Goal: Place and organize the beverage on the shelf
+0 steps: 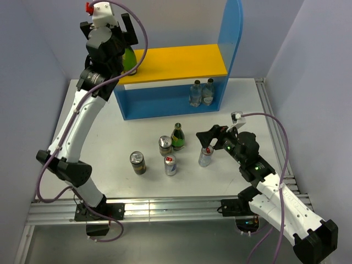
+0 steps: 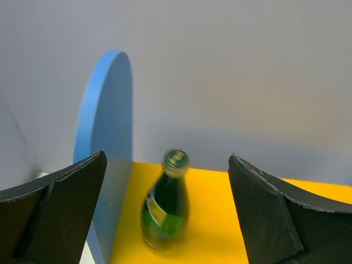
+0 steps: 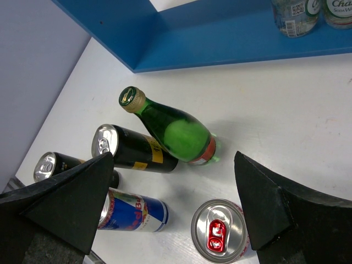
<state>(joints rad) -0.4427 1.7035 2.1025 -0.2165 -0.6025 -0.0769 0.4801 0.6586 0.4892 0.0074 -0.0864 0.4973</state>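
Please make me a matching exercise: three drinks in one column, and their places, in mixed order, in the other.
1 clear bottles
2 red-tab can
3 green bottle by the left pincer

A on the yellow upper board
B on the table, under the open right pincer
C on the lower shelf level, right end

Pairs: 1-C, 2-B, 3-A

The left arm (image 1: 77, 124) and right arm (image 1: 280, 201) have white shells with black joints. A lilac cable (image 1: 144, 41) loops along each. A red fitting (image 1: 88, 7) tops the left wrist. Small green lights (image 1: 257, 166) glow on the right arm. The fingers (image 2: 60, 203) are matte black wedges.
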